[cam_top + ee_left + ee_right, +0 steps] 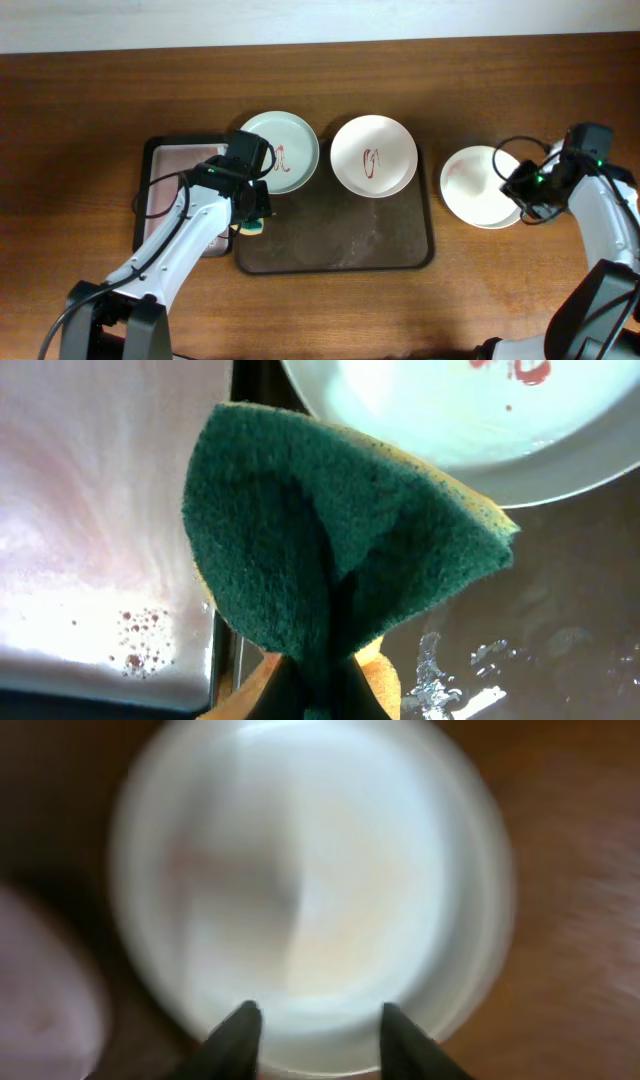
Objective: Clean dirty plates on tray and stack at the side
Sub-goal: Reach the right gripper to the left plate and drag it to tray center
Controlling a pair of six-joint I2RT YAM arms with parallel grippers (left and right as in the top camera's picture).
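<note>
1. Tray [335, 250]: dark brown, at the table centre. All positions below refer to it.
2. Left gripper [250, 212]: at the tray's left rim, clamped on a sponge [340, 540]. The sponge is folded, green face outward, yellow backing showing at the pinch. It hangs over the seam between the tray and the small black tray [150, 185] just beside the left rim.
3. White plate [478, 187]: on the table, right of the tray, apart from it.
4. Right gripper [320, 1035]: over the white plate's rim, fingers apart, nothing between them. This view is blurred.
5. Green plate [285, 140]: across the tray's far rim, left end, red squiggle inside.
6. Pinkish-white plate [373, 130]: across the far rim, just right of the green plate, red squiggle inside.
</note>
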